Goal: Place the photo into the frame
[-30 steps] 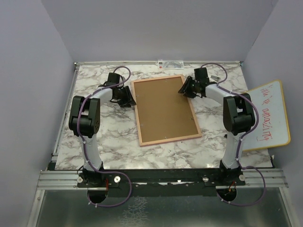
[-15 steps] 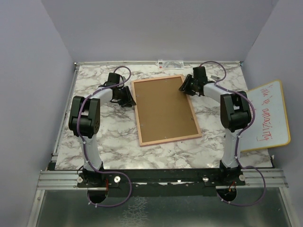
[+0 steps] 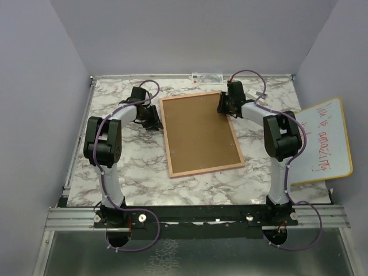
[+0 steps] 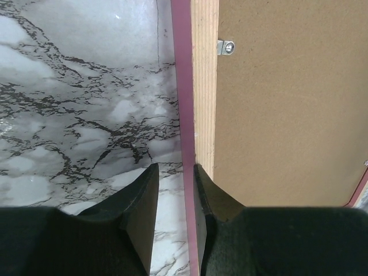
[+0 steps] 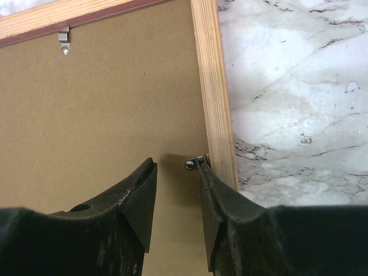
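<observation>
Frame (image 4: pixel 204 86) lay face down mid-worktop (image 3: pixel 144 172), backing board (image 3: pixel 200 132) seated in it. Photo not seen; likely beneath, could not tell. Left hand (image 4: pixel 175 169) slightly apart at the frame's left rim, unclamped. Right hand (image 5: pixel 176 164) apart, empty, at a right-rim clip (image 5: pixel 195 164); clips probably left to fasten. Whiteboard (image 3: pixel 325 144) off right, well apart.

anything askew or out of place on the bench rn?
Two things. The frame lies back up and skewed to the table edges, near end swung right. The whiteboard sits tilted past the table's right edge. No damage or spills visible.
</observation>
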